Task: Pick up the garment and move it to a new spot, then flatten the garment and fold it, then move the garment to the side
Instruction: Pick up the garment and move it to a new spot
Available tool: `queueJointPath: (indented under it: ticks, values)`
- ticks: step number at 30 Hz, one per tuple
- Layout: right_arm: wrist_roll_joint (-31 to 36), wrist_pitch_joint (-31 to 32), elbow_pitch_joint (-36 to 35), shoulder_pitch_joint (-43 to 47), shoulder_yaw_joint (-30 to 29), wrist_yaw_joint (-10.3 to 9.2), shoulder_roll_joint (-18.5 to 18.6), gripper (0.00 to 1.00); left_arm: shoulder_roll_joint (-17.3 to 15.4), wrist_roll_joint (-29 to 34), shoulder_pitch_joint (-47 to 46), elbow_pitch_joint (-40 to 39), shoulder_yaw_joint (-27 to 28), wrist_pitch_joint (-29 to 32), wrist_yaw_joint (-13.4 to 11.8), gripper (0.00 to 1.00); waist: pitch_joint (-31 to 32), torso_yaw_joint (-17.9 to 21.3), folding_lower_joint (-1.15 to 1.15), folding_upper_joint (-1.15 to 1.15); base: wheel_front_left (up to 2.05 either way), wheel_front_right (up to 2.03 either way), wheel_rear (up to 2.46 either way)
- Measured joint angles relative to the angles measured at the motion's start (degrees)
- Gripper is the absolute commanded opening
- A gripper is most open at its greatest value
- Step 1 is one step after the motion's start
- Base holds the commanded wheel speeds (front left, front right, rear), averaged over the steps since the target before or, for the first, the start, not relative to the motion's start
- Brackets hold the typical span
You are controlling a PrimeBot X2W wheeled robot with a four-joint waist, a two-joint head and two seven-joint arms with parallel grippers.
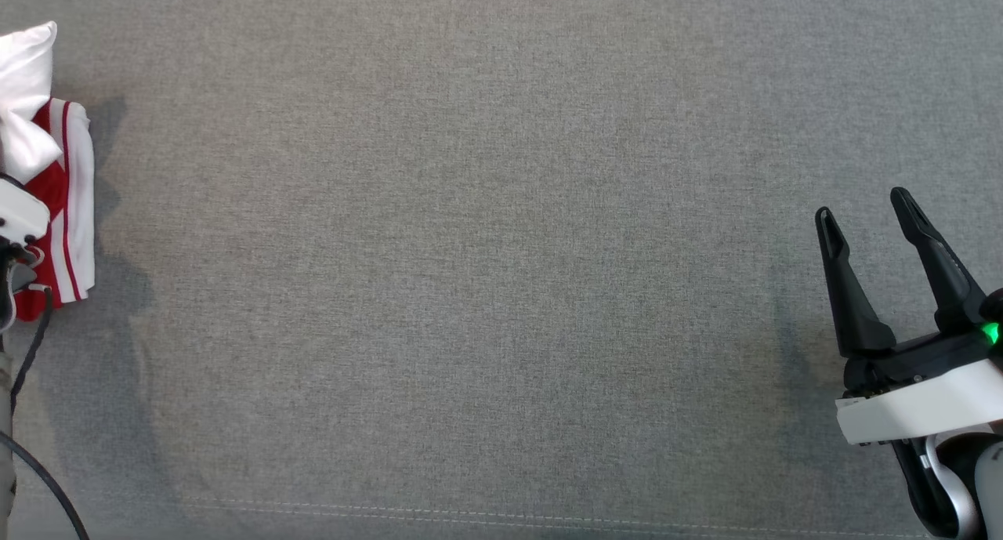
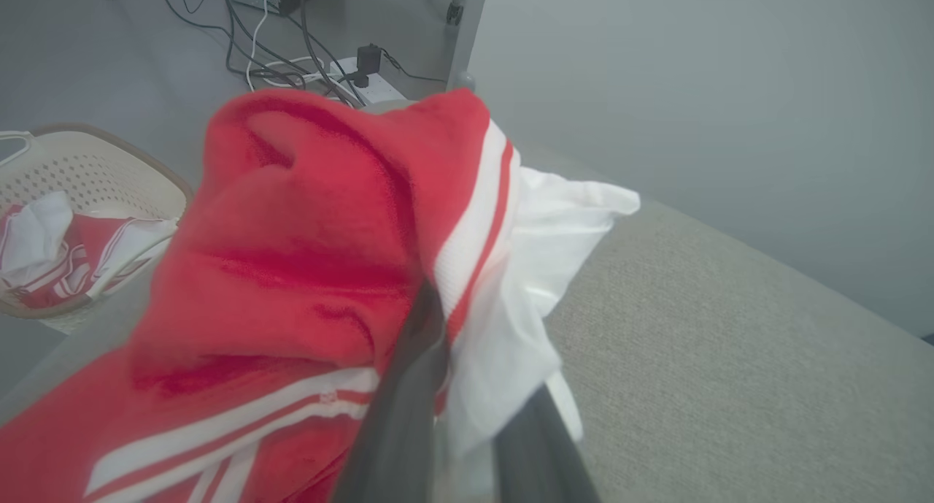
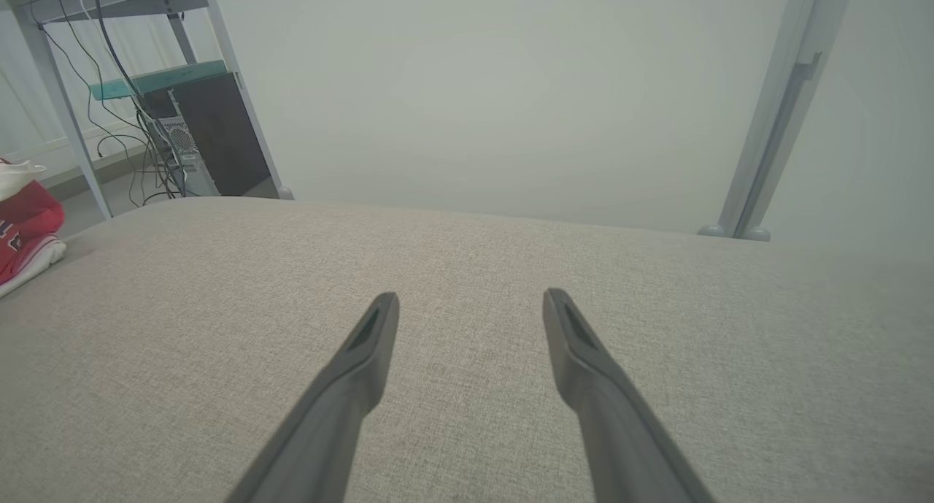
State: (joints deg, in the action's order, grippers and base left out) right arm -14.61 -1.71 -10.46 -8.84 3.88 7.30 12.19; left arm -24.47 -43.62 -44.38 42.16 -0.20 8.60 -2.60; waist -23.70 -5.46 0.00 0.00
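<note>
Left pincer (image 2: 478,371) nipped narrow on red/white garment (image 2: 306,255) at mid-left edge of head view, right pincer (image 1: 862,207) wide & idle lower right: lift clear w/ firm hold before carrying over counter (image 1: 501,250).

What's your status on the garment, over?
Left gripper shut on the garment, table's left side. Right gripper open, hovering over the table. Laundry basket on floor beyond, apart.

Grey fabric tabletop (image 1: 501,258), pale wall (image 3: 474,87), cables (image 2: 303,74) on floor (image 2: 87,65)
</note>
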Motion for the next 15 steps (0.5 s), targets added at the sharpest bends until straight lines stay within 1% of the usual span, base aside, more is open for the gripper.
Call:
queueJointPath:
  ticks: [3, 9, 12, 15]
  values:
    - [0.0, -0.3, 0.29, 0.0, 0.21, 0.0, -0.68, 1.0, 0.1, 1.01, 4.75, -6.69, -0.27, -2.16, -0.81, 0.0, 1.2, -0.3, 0.0, 0.0, 0.0, 0.0, 0.0]
    - [0.0, -0.93, 0.94, 0.09, 0.31, 0.0, -1.75, 1.0, 1.18, 4.27, 15.65, -27.25, -2.23, -3.5, -6.39, 0.0, 3.58, -0.19, 0.0, 0.0, 0.0, 0.0, 0.0]
    - [-0.01, -1.64, 1.74, 0.3, 0.25, 0.0, -2.87, 1.0, 1.92, 6.48, 21.71, -37.31, -4.9, -2.32, -8.94, 0.0, 4.19, 0.62, 0.0, 0.0, 0.0, 0.0, 0.0]
    - [-0.01, -2.44, 2.26, 0.98, 0.09, 0.0, -3.48, 1.0, 2.78, 8.58, 26.26, -45.06, -8.77, -0.49, -10.35, 0.0, 4.59, 1.69, 0.0, 0.0, 0.0, 0.0, 0.0]
